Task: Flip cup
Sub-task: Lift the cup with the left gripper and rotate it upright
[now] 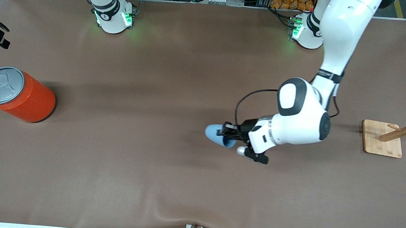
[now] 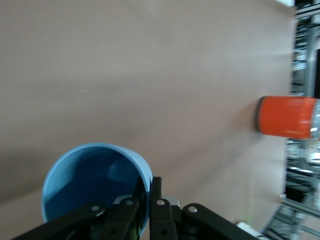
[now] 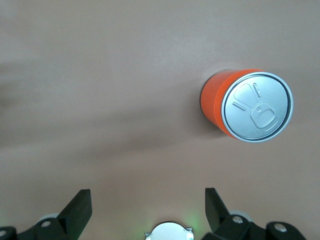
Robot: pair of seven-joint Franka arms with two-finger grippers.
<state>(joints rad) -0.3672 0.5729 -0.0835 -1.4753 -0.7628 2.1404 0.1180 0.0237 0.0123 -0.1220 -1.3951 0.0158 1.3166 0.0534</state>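
The left hand (image 1: 226, 133) is pinching the rim of the light-blue cup (image 1: 216, 134), held sideways well above mid-counter (image 1: 167, 184) (mid-flip, I'd judge). Next it needs a wrist roll. The right hand (image 3: 145, 207) is waiting, fingers wide, above the orange can (image 1: 24, 94).

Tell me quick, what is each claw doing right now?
Left gripper: shut on the rim of the light-blue cup, holding it.
Right gripper: open, holding nothing, above the table by the orange can.
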